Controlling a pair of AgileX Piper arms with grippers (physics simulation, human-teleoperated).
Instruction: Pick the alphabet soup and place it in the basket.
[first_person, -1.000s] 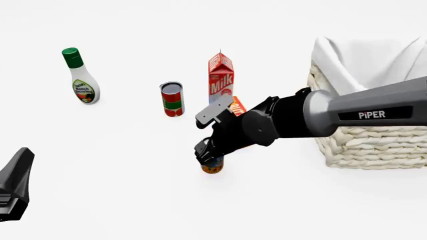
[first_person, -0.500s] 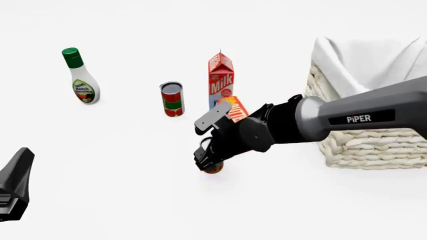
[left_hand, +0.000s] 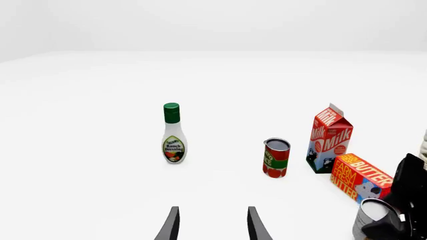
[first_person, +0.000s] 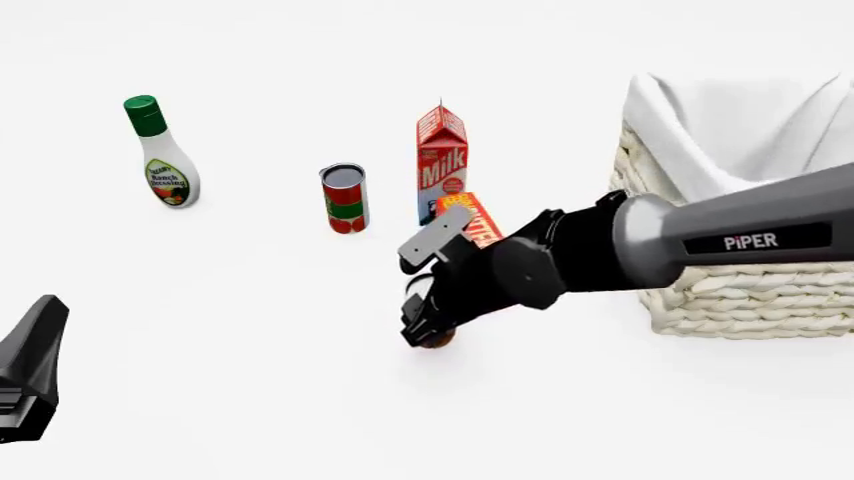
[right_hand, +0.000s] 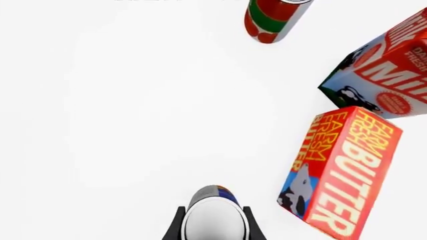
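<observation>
Alphabet soup (right_hand: 215, 220): centre of the front view, low, between the fingers of the right gripper (first_person: 424, 322), apparently clamped, though the arm hides most of it there. Basket (first_person: 747, 290): right edge, well apart. Butter box (first_person: 470, 220), milk carton (first_person: 442, 160), red-and-green can (first_person: 344, 199): just above. Ranch bottle (first_person: 162, 155): upper left. Left gripper (left_hand: 212, 225): lower left, fingers apart, holding nothing.

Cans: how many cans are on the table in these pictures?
2. The red-and-green can stands left of the milk carton. The alphabet soup sits between the fingers of the right gripper, nearer the camera, mostly hidden in the front view. None other shows.
</observation>
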